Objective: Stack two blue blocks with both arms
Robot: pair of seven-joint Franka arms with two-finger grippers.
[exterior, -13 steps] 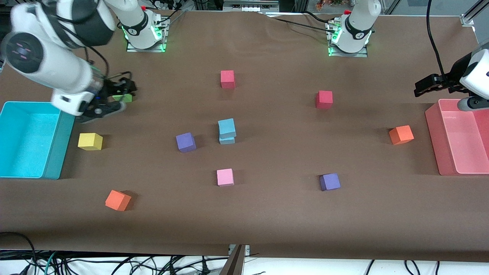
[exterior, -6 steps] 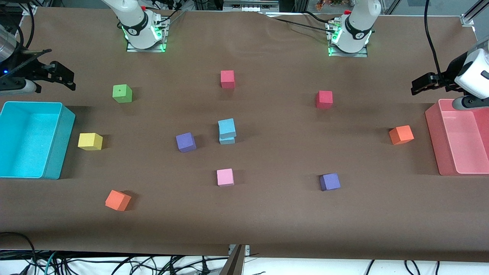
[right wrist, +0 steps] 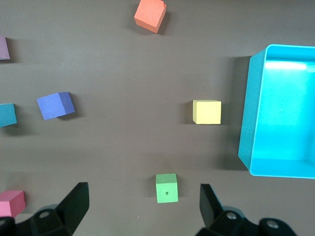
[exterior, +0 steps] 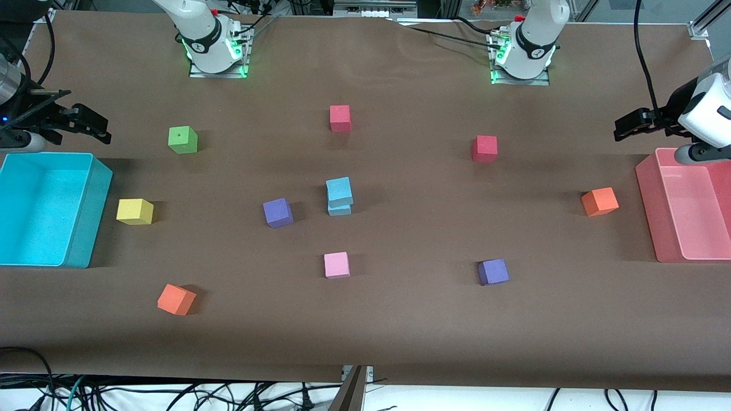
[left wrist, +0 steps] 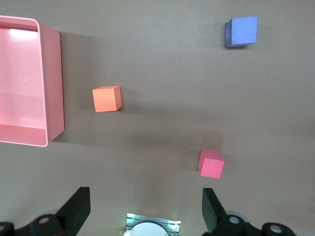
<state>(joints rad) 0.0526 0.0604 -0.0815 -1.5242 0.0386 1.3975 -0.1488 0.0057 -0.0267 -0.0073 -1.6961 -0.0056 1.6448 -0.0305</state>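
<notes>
Blue blocks (exterior: 339, 196) already stacked at table centre, just at 3 o'clock of purple cube (exterior: 277, 212); left gripper (exterior: 632, 125) over pink bin (exterior: 648, 217), right gripper (exterior: 85, 122) above turquoise bin (exterior: 85, 228), jaws spread, empty; nothing apparently left.

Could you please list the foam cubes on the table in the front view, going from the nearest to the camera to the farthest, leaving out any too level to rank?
Orange foam cube → pale pink foam cube → stacked pair of sky-blue foam cubes → green foam cube → pinkish-red foam cube.
</notes>
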